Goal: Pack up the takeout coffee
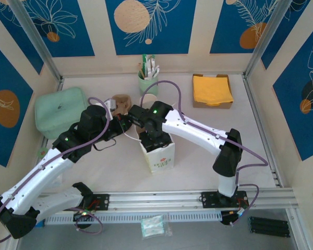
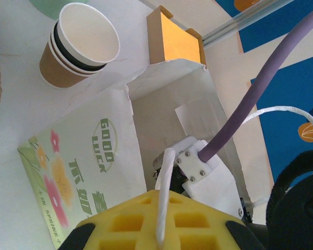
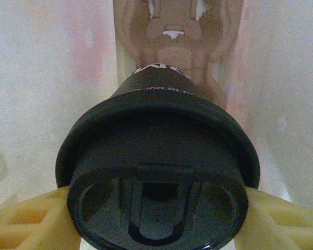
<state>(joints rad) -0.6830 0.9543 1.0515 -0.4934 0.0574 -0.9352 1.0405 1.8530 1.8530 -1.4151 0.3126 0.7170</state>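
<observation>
**Cup down in bag: tipping risk on release**

- The takeout coffee (image 3: 156, 172) is seen inside the paper bag (image 2: 83, 156), above a brown moulded shape (image 3: 172, 31). Whether it is seated there cannot be told.
- Risk: if the cup is let go unseated, it may be tipped against the bag wall and its lid sprung.
- Risk: the bag mouth may be caught by the wrist or cable on withdrawal, and the bag dragged over.
- Right gripper (image 3: 156, 221): jaws part-spread, yellow pads (image 3: 26, 221) clamped on the sides of the cup's lid.
- Left gripper (image 2: 156, 221): jaws fully closed, the bag's white cord handle (image 2: 166, 182) pinched between them.
</observation>
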